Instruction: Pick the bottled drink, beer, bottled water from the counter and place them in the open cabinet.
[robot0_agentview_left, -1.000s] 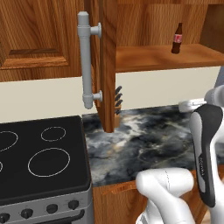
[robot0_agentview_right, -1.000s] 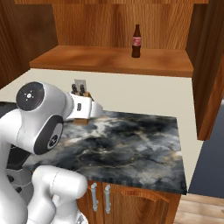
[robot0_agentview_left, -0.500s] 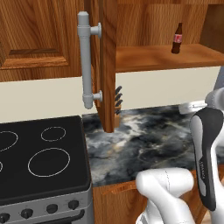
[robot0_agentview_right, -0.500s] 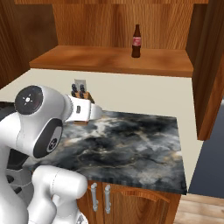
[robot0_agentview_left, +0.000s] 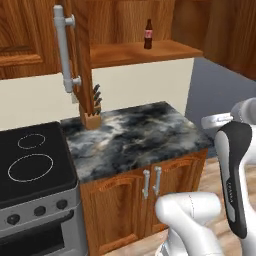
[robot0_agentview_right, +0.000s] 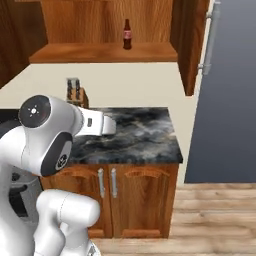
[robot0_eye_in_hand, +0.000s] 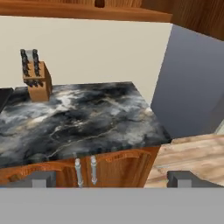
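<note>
My claw (robot0_eye_in_hand: 112, 178) stood wide, jaws far apart, holding nothing; its two finger tips (robot0_eye_in_hand: 43, 178) showed at the bottom of the hand view, looking across the counter (robot0_eye_in_hand: 87, 122).

The counter (robot0_agentview_left: 135, 137) was my landmark. The bottled drink (robot0_agentview_left: 148, 34) stood upright on the shelf of the open cabinet (robot0_agentview_left: 165, 49), above the counter's back edge and well apart from my claw. From the right base view the bottled drink (robot0_agentview_right: 127, 34) sat on the same shelf (robot0_agentview_right: 100, 52), above the slab (robot0_agentview_right: 140, 137).

A knife block (robot0_agentview_left: 92, 114) stood at the counter's back corner beside the stovetop (robot0_agentview_left: 30, 160). The cabinet door (robot0_agentview_left: 80, 55) with its long bar handle (robot0_agentview_left: 63, 50) hung open above that corner.
</note>
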